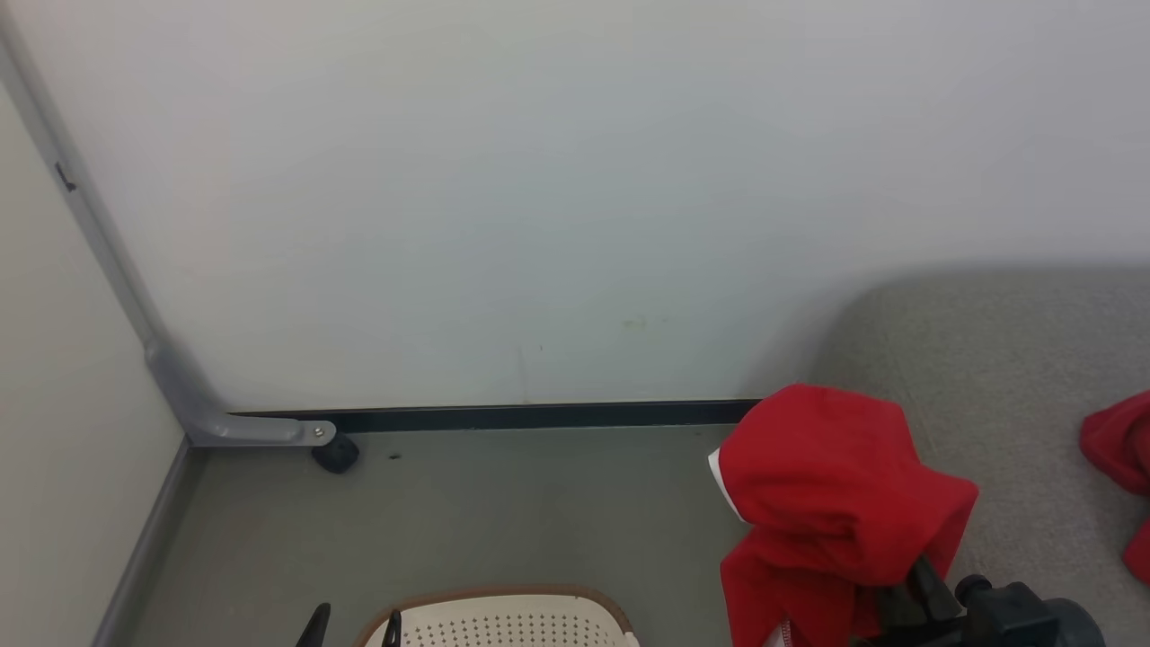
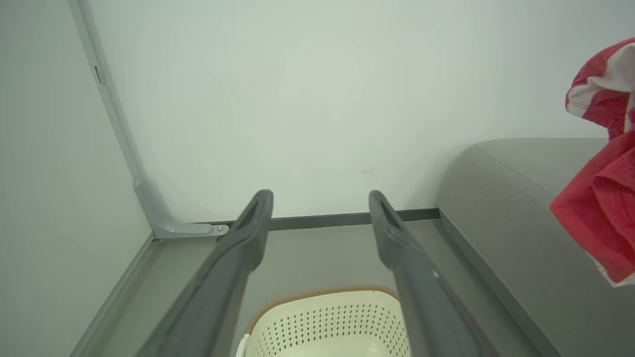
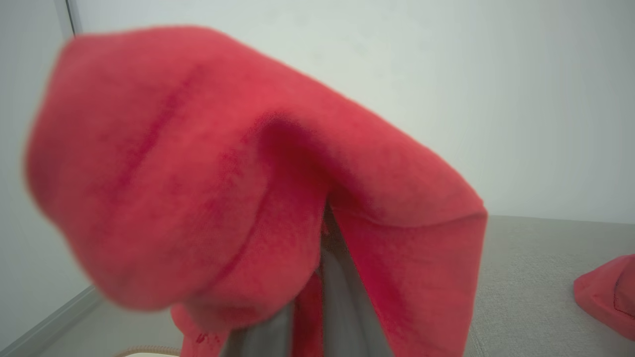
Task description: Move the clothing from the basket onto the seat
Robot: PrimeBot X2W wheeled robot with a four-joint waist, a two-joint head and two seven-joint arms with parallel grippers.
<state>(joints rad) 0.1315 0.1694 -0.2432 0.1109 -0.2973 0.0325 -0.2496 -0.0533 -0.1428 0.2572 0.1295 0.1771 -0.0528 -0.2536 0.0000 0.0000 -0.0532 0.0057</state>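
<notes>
Nearest you in the head view, at 6 o'clock, your left gripper (image 1: 356,626) has its two dark fingers spread wide, holding nothing. Their tips sit at the far left corner of the basket (image 1: 503,595). Only the basket's brown rim and a strip of perforated cream wall show there. The left wrist view shows the basket standing on the floor (image 1: 503,503) below those fingers.

At 5 o'clock, your right gripper (image 1: 921,589) is pressed together, pinching the red garment (image 1: 835,485). The fabric drapes over its fingers like a hood and hangs clear of the basket. A sliver of white trim shows on its left side. From the head camera the garment overlaps the rounded left end of the seat (image 1: 1015,359).

At 3 o'clock, a second red garment (image 1: 1119,449) lies on the seat cushion, well apart from the held one.

Farther off, at 10 o'clock, a grey bracket (image 1: 225,422) with a dark caster stands on the floor at the foot of the pale wall (image 1: 539,180).
</notes>
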